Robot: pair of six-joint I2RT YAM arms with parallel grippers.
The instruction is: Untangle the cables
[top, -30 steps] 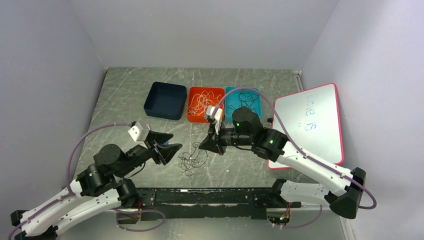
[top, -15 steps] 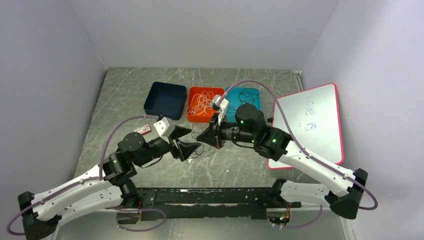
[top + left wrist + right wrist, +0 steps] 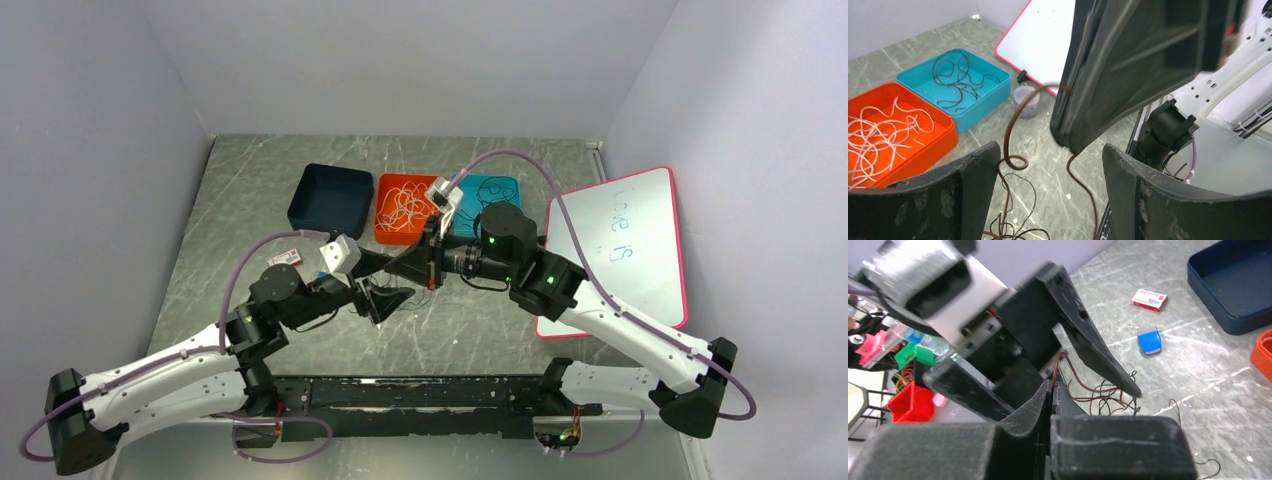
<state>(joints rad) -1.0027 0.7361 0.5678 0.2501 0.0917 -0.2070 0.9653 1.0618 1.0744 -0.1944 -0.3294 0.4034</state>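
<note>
My right gripper (image 3: pixel 402 279) is shut on a thin brown cable (image 3: pixel 1060 362) and holds it above the table. The brown cable (image 3: pixel 1009 131) curls down from it into a small tangle of brown and black cables (image 3: pixel 1009 227) lying on the table, which also shows in the right wrist view (image 3: pixel 1104 397). My left gripper (image 3: pixel 393 284) is open. Its two fingers stand on either side of the right gripper's tip and the hanging brown strands, touching neither. The top view hides most of the tangle under both grippers.
At the back stand a navy bin (image 3: pixel 332 200), an orange bin (image 3: pixel 400 239) of white cables and a teal bin (image 3: pixel 512 183) of dark cables. A pink-edged whiteboard (image 3: pixel 620 245) lies on the right. A small red box (image 3: pixel 1149 299), a blue object (image 3: pixel 1150 341) and a small cup (image 3: pixel 1027 100) sit nearby.
My left arm has swung right and forward to the right gripper, its jaws opening wider. The right gripper, still shut, has lifted the brown cable a little towards the bins.
</note>
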